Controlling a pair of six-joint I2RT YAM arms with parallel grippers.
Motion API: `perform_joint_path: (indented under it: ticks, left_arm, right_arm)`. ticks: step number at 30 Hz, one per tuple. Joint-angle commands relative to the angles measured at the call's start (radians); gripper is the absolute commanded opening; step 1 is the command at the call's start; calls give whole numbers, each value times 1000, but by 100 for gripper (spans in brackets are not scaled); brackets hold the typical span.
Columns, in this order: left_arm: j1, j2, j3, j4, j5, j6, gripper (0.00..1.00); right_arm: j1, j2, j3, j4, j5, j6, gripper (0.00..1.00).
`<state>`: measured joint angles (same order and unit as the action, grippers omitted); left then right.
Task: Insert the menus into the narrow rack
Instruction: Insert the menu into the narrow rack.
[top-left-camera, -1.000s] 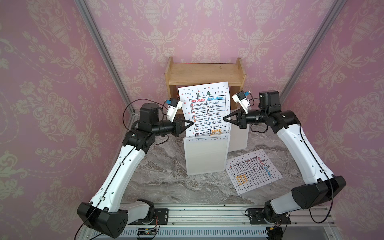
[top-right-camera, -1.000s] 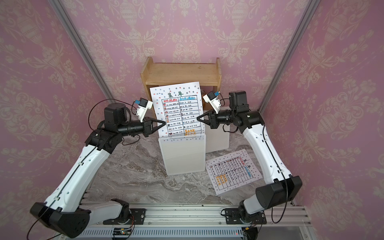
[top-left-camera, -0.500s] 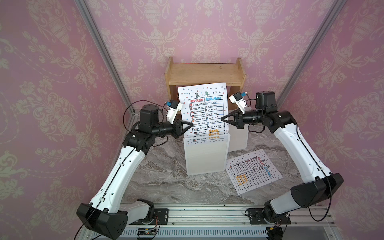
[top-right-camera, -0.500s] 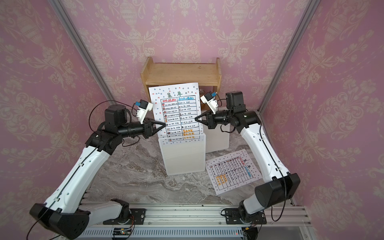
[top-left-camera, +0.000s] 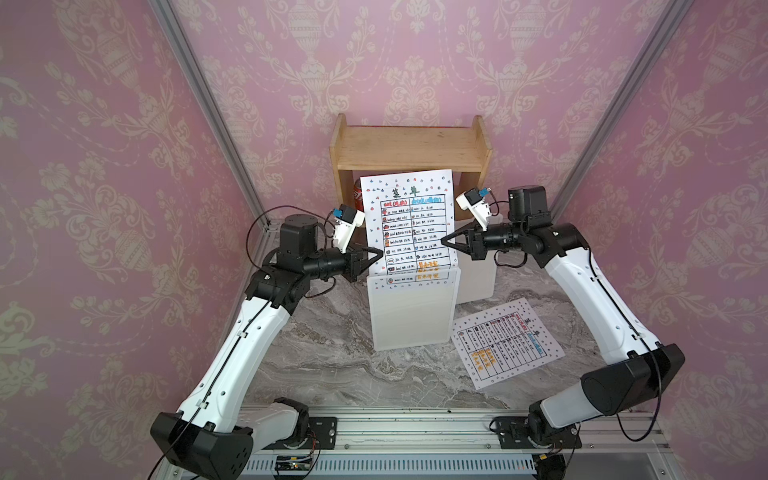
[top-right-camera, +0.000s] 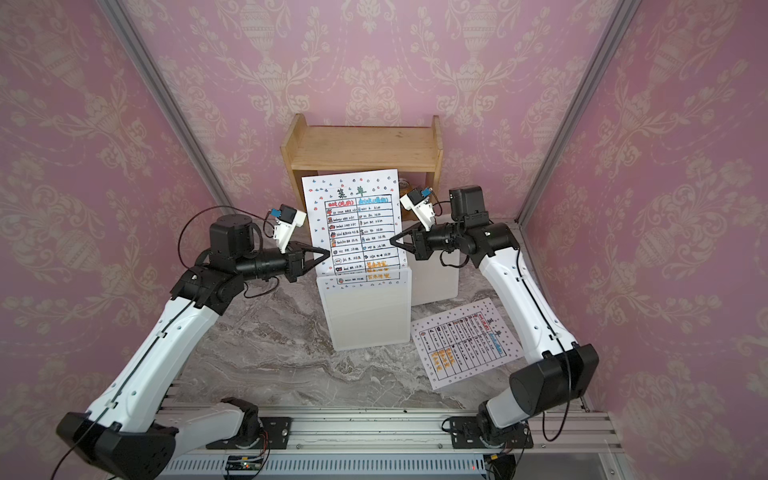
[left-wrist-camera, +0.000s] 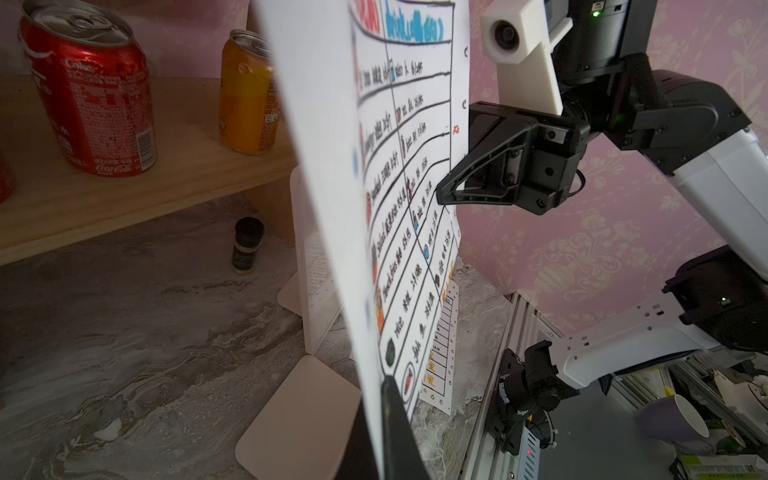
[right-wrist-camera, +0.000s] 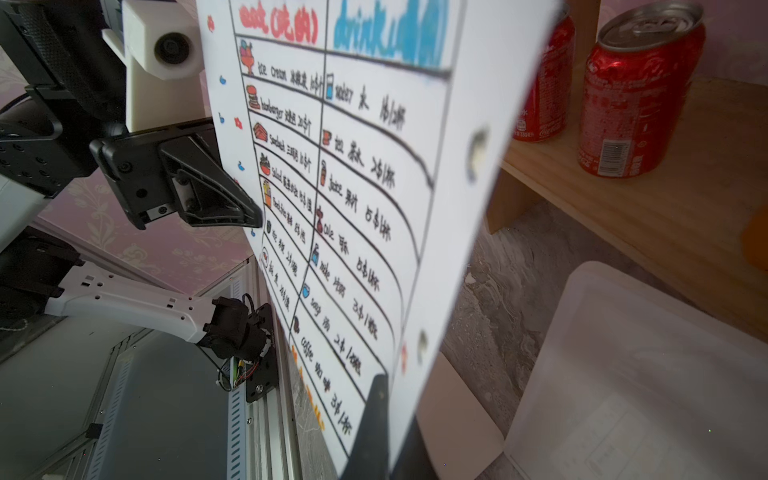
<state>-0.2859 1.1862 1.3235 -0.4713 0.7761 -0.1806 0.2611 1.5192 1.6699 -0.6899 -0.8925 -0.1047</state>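
- The upright menu (top-left-camera: 408, 216) is one sheet of paper. I judge it very light and floppy, quick to buckle or crease if its bottom edge snags while it is pushed down. Its surface looks smooth, so a weak pinch could slip.
- The best hold, as I judge it, is on the two side margins, low and close to the rack's mouth. That way I can keep the sheet taut between both sides and leave little free paper to bow.
- My left end effector (top-left-camera: 380, 254) is clenched on the sheet's left margin. In the left wrist view one finger (left-wrist-camera: 392, 415) lies against the printed face and the paper runs between the jaws.
- My right end effector (top-left-camera: 444, 240) is clenched on the opposite margin, a little higher up the sheet than the left one.
- The sheet stands nearly upright between them, in front of the wooden shelf (top-left-camera: 409, 153). Its lower edge sits just inside the top of the white rack (top-left-camera: 411, 320), and the last rows show through the rack's translucent front wall. Most of the sheet is above the rack.
- The second menu (top-left-camera: 508, 343) lies flat on the tabletop (top-left-camera: 324, 357), just beside the rack on my right. Neither end effector touches it.
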Motion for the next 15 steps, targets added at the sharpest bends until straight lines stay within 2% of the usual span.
perform_joint_path:
  ticks: [1,5,6,7,8,15]
  left_arm:
    - [-2,-31,-28,15,-8,0,2]
    - [-1,-47,-57,25,-6,-1,3]
    - [-1,-51,-59,29,-6,2,10]
    - [-2,-53,-58,34,-7,3,23]
    - [-1,-53,-54,39,-10,5,30]
    - [-2,16,44,60,-9,23,38]
  right_arm:
    - [5,-47,-25,10,9,-3,0]
    - [4,-65,-39,13,16,0,0]
    - [4,-71,-42,17,23,0,2]
    - [5,-74,-42,22,24,2,4]
    - [5,-73,-38,23,24,4,6]
    - [4,-7,73,-12,6,2,21]
